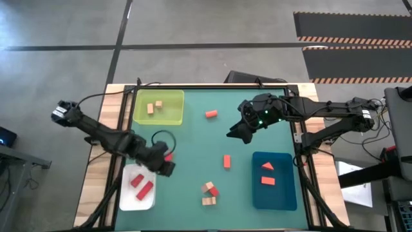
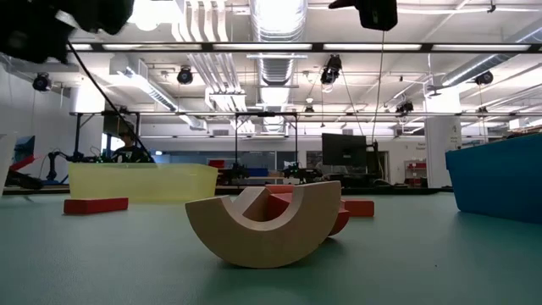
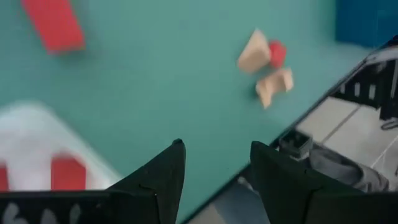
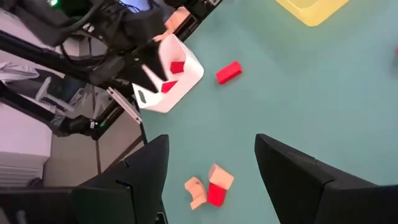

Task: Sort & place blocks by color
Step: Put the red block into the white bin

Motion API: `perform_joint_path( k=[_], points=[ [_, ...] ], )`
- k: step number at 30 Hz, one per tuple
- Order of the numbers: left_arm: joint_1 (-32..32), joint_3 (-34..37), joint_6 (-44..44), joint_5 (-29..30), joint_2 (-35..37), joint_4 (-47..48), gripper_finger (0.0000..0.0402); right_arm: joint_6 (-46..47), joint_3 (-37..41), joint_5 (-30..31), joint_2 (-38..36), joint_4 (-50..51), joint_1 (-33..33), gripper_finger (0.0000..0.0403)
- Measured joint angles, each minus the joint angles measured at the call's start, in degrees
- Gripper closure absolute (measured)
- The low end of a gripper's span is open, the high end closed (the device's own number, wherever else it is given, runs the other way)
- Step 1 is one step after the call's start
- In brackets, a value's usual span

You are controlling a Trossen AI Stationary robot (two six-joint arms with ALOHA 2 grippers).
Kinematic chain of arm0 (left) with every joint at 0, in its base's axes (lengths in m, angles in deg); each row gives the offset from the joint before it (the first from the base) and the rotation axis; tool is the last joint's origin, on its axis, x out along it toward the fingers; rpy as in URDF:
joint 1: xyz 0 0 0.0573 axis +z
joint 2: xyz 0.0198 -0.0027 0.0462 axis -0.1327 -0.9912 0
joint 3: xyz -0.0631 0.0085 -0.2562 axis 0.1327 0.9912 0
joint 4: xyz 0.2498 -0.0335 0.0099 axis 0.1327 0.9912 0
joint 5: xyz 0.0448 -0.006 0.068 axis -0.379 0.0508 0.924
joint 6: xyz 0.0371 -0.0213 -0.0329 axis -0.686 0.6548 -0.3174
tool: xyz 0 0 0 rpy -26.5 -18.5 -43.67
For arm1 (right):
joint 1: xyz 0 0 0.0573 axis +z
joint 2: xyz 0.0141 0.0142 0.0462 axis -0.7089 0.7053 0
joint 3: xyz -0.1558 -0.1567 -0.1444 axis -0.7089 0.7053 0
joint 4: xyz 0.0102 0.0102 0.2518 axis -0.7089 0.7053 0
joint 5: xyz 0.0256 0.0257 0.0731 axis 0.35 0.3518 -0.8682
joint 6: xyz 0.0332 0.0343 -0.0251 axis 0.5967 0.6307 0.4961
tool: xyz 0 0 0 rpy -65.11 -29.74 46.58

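Left gripper [image 1: 162, 166] spread, empty, hovering beside white tray [image 1: 125, 196]; right gripper [image 1: 237, 132] spread, waiting. We are targeting red block [image 1: 168, 156] at 12 o'clock; centre jaws squarely before closing.

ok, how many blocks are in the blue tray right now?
2: an orange triangle toward the far end of the blue tray, and an orange bar just nearer the table's front edge. Nothing else shows inside.
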Motion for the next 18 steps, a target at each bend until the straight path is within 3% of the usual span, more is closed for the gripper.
perform_joint_path(
  k=[9, 18],
  points=[
    [13.14, 1.76, -13.69, -0.02, -3.90, 0.01, 0.0236, 0.26, -0.04, -0.02, -0.07, 0.10, 0.20, 0.0174],
    [15.17, 4.07, -21.46, 0.01, -13.65, 1.06, 0.0236, 0.00, -0.04, 0.02, -0.12, 0.63, 0.20, 0.0175]
  ],
)
